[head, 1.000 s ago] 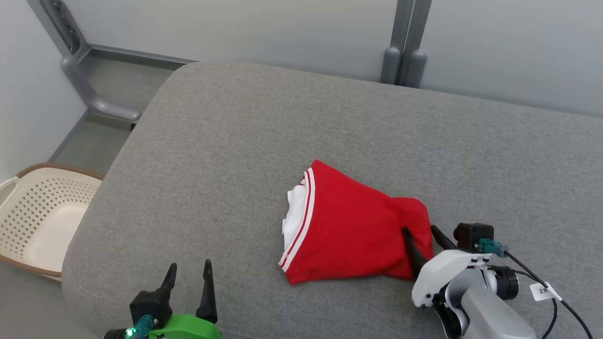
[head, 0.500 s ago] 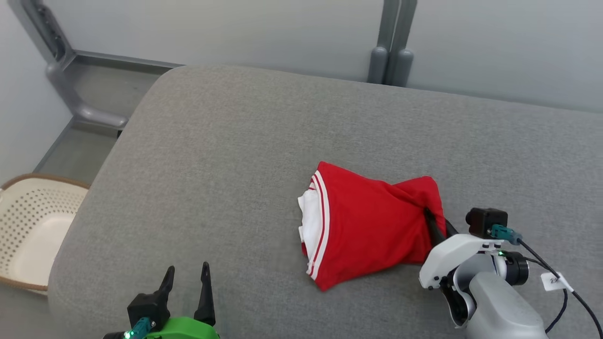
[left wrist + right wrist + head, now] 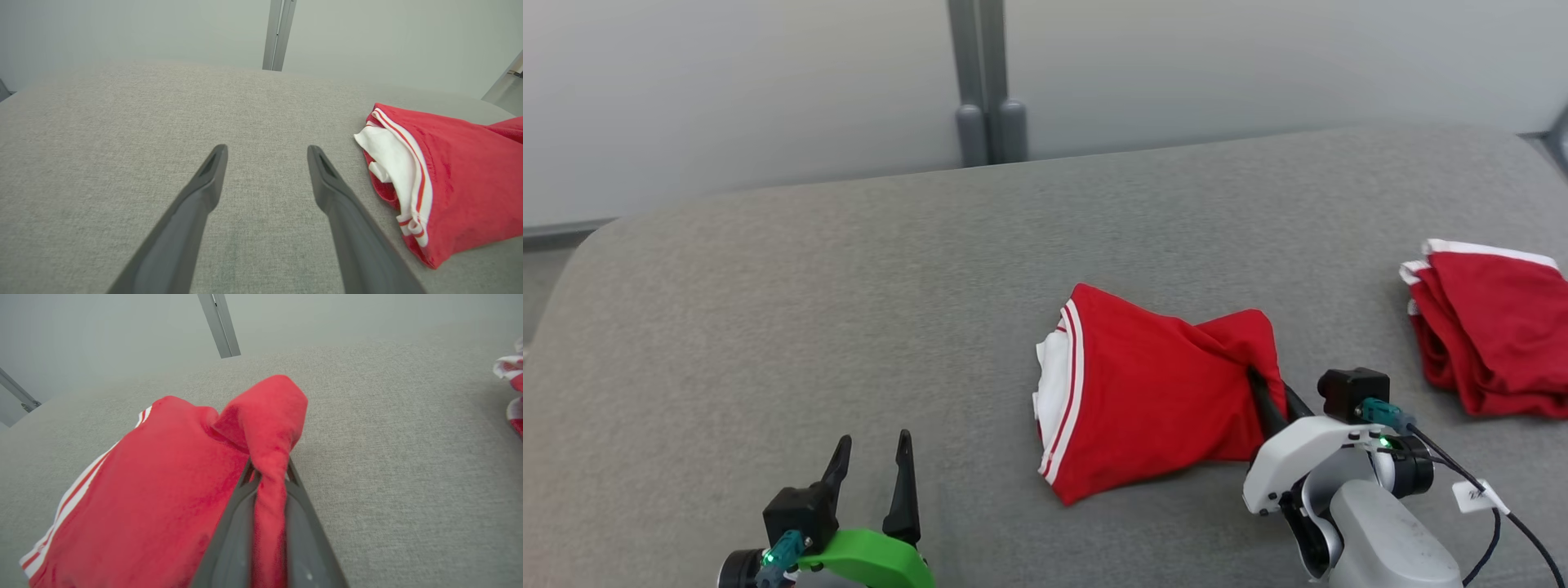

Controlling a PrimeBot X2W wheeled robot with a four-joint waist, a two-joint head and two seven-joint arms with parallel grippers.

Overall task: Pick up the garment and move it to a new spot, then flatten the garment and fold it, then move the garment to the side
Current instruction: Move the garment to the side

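Garment (image 3: pixel 1152 400) lies crosswise; striped edge (image 3: pixel 1068 384) (perhaps hem) points left.

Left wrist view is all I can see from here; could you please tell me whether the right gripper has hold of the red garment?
Observer: Yes, the right gripper is shut on a bunched corner of the red garment, at its right edge.
Operator: Thank you. Is that corner off the cushion?
Observer: It stands up in a peak above the gripper; the rest lies on the grey cushion.
Operator: Is anything else lying to the right?
Observer: A second red garment lies further right, apart from the first.
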